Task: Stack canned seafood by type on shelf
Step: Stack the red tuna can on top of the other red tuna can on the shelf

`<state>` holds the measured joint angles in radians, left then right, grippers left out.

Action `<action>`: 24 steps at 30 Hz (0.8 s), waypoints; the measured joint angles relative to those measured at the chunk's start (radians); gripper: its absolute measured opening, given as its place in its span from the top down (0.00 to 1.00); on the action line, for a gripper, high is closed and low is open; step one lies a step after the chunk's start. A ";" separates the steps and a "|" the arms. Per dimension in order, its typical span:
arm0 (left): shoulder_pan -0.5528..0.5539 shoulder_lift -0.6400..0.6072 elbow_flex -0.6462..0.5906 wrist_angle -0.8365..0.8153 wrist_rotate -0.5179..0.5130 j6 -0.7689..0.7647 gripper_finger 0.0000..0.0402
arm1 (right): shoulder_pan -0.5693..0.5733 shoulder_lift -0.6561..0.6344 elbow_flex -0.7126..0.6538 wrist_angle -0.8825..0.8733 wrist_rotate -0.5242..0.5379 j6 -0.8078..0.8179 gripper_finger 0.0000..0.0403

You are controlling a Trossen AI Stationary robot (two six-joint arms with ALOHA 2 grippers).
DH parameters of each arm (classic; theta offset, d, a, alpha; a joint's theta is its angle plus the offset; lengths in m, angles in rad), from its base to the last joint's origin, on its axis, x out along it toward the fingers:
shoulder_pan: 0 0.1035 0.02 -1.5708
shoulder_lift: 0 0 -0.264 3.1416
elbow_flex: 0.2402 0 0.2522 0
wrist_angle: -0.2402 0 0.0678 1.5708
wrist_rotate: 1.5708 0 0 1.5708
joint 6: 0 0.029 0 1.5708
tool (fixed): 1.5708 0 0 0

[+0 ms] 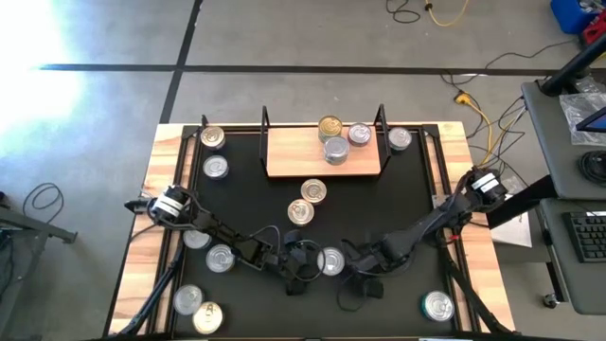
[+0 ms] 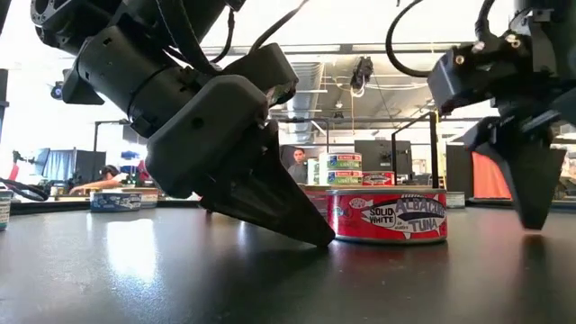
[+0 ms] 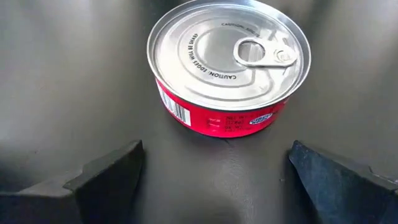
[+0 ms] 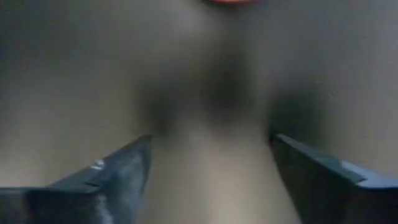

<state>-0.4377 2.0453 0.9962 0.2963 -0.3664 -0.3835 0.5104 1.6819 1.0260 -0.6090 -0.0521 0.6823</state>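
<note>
Table (image 1: 161,170): black top w/ wood edges; tins scattered across it.
Shelf (image 1: 284,156): light-wood board at far-centre, wire posts each end. Holds approx 3 tins (image 1: 333,138), one gold lid, clustered toward its right half, maybe partly stacked; can't tell layers from above.
Progress: early, by my read. Most tins off the shelf: two near the far-left corner, two just in front of the shelf, several near-left, one near-right, one just off the shelf's right end.
Left gripper (image 1: 305,268): low at near-centre, fingers spread wide, empty; its wrist view shows the red tuna tin (image 3: 227,65) just ahead, not touching.
Right gripper (image 1: 352,268): other side of that tin, fingers spread, nothing between them.
Red tuna tin: sits flat on table between both grippers, silver pull-tab lid up, albacore label in low view.
Hard to see: right wrist view blurred, only a red sliver at edge. Tin types unreadable from above. Arms hide some of the near-centre table.
</note>
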 joint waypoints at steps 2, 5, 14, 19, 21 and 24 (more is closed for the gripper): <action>-0.003 -0.001 0.000 -0.006 -0.013 -0.031 0.01 | 0.004 0.002 -0.013 0.039 0.013 -0.003 0.07; -0.003 -0.008 -0.001 -0.020 -0.013 -0.076 0.01 | 0.004 0.001 -0.018 0.056 0.073 -0.011 0.02; -0.009 -0.039 0.000 -0.152 -0.066 -0.136 0.01 | 0.002 -0.004 -0.087 0.365 0.287 -0.106 0.01; -0.007 -0.038 -0.001 -0.171 -0.132 -0.192 0.01 | 0.004 0.015 -0.140 0.463 0.371 -0.122 0.01; 0.004 -0.035 -0.001 -0.175 -0.158 -0.216 0.01 | 0.004 0.022 -0.153 0.471 0.401 -0.128 0.01; 0.022 -0.023 -0.002 -0.171 -0.175 -0.236 0.01 | -0.001 0.030 -0.170 0.518 0.412 -0.139 0.01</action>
<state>-0.4153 2.0221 0.9947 0.1255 -0.5410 -0.6198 0.5091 1.7123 0.8556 -0.0914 0.3595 0.5428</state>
